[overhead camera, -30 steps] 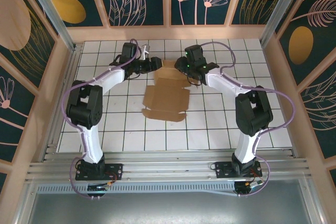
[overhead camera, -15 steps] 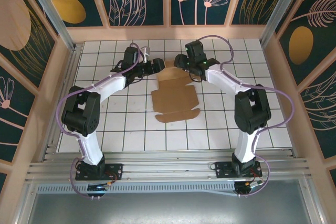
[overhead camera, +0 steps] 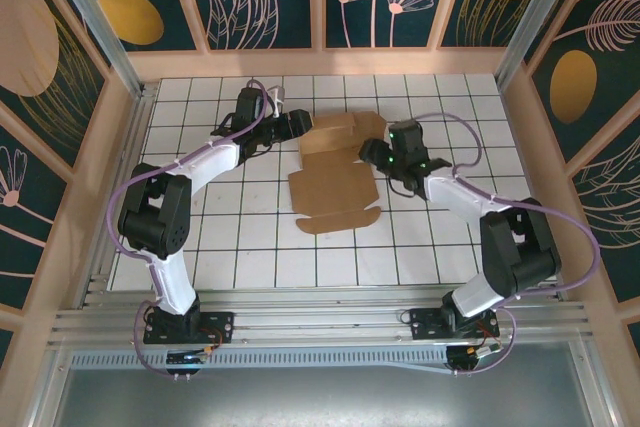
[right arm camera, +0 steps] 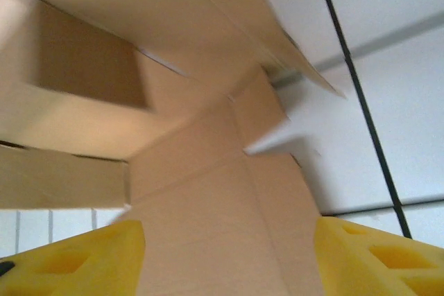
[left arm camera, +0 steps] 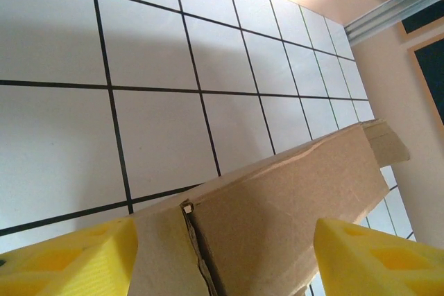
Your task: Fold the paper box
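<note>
So the paper box (overhead camera: pixel 335 187) sits mid-worktop (overhead camera: pixel 430 237), a bit toward the far side. It's only half folded: the near part lies flat on the tiles and the far end is tipped up into a wall with loose flaps.

The left pincer (left arm camera: pixel 222 261) is at the far-left corner, jaws wide, with a raised cardboard panel in the gap. I can't see the pads actually squeezing it. The right pincer (right arm camera: pixel 229 258) is on the right side of the box, also wide, looking across the flat sheet at the raised flaps and gripping nothing.

My read on handling: this is thin kraft card, so it's very light and will probably skate on those smooth tiles if pushed from one side only. The panels look stiff enough, but the creases are springy, so flaps will likely pop back if let go. I'd pinch a flap at its free edge near a crease, while the other arm steadies the base. Squeeze too hard and it dents.
</note>
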Robot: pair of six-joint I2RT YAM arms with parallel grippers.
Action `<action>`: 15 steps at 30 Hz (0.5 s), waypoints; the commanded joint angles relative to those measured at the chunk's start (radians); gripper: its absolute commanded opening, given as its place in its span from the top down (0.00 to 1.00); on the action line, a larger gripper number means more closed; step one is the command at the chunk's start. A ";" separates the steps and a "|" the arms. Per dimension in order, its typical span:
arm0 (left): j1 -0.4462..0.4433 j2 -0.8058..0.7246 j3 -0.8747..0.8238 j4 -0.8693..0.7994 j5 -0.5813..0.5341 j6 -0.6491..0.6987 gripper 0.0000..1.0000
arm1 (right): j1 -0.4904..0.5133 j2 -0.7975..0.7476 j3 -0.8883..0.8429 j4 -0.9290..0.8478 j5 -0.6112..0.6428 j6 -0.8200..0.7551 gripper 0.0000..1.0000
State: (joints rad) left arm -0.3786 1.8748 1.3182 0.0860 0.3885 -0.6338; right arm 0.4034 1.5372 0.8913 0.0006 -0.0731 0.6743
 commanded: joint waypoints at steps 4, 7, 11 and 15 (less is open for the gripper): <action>0.001 0.030 0.055 -0.065 0.018 -0.003 0.38 | -0.043 0.135 0.015 0.182 -0.096 -0.042 0.39; 0.001 0.042 0.062 -0.084 0.026 -0.009 0.40 | -0.059 0.202 0.051 0.209 -0.094 -0.074 0.42; 0.001 0.054 0.065 -0.091 0.042 -0.015 0.41 | -0.070 0.264 0.075 0.261 -0.096 -0.087 0.43; 0.000 0.056 0.072 -0.106 0.038 -0.009 0.34 | -0.075 0.316 0.099 0.313 -0.106 -0.100 0.44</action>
State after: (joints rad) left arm -0.3779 1.9163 1.3643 0.0238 0.4107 -0.6395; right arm 0.3344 1.8252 0.9550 0.2317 -0.1654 0.6060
